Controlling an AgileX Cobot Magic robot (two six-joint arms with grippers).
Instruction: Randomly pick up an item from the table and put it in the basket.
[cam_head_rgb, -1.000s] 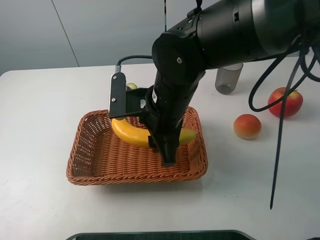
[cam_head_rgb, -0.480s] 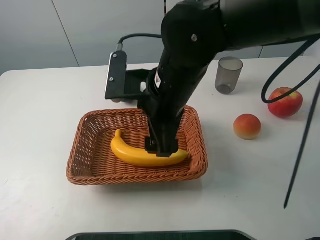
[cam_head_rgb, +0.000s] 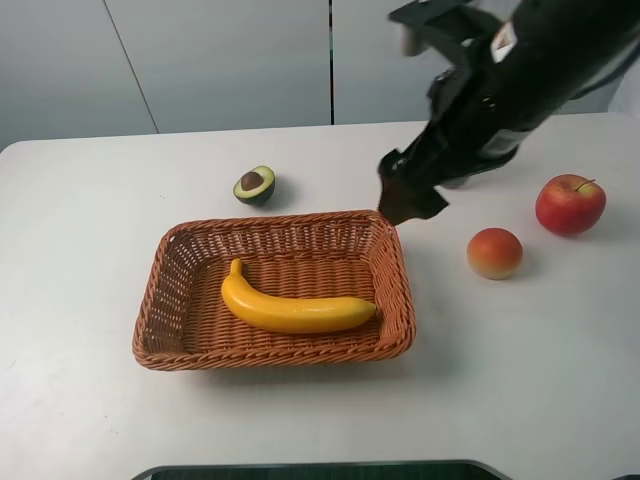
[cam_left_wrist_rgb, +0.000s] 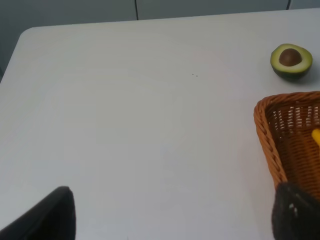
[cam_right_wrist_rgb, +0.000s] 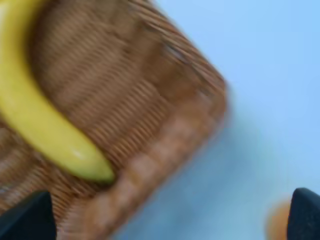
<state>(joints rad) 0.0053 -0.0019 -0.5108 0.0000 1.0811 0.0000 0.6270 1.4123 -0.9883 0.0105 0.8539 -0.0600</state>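
The yellow banana lies flat inside the orange-brown wicker basket on the white table. It also shows, blurred, in the right wrist view with the basket's corner. My right gripper is open and empty, raised above the basket's far right corner; in its wrist view the jaws stand wide apart. My left gripper is open and empty over bare table, left of the basket's rim. It does not show in the exterior view.
A halved avocado lies behind the basket and also shows in the left wrist view. An orange-red fruit and a red apple sit right of the basket. The right arm hangs over the table's far right.
My right gripper let go of the banana, which now lies in the basket. The arm rose and drew back to the right, uncovering the avocado.
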